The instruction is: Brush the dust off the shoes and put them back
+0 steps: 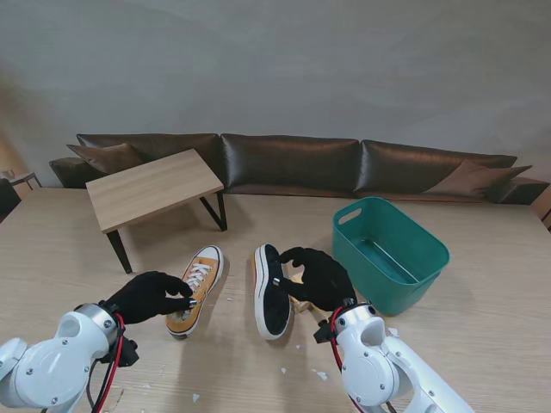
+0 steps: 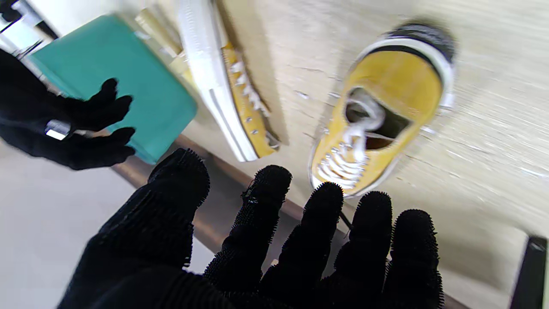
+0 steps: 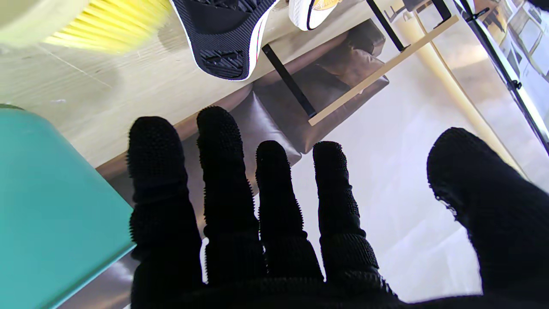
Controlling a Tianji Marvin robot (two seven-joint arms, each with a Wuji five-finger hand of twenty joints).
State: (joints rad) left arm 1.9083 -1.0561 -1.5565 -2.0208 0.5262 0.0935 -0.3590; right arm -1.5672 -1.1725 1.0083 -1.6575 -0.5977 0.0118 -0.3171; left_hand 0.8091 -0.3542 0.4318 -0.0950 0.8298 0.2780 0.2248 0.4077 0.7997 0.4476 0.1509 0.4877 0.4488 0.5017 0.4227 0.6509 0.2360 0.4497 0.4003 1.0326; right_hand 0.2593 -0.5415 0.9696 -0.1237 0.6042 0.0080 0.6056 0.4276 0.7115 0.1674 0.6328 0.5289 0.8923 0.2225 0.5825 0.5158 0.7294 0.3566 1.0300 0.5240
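Hovering over the table (image 1: 482, 327), both robot hands sit close to the pair of shoes, and the coming move turns on which hand is nearer which shoe. Taking the teal basket (image 1: 392, 254) as landmark: the black-soled shoe (image 1: 271, 292) lies on its side just left of the basket, sole turned toward it, long axis running from nearer me to farther from me. The upright yellow shoe (image 1: 196, 288) stands farther left of the basket, beside the first, its long axis nearly parallel and toe pointing away from me.

The left robot hand (image 1: 151, 295) is at the yellow shoe's left flank, fingers spread and holding nothing; whether its fingertips touch the canvas I cannot tell. The right robot hand (image 1: 318, 277) lies between the tipped shoe and the basket, fingers apart, empty in its wrist view. A brush (image 3: 81, 21) with yellow bristles shows there, near the tipped shoe's sole on the basket side, so the right hand looks the likelier one to take it
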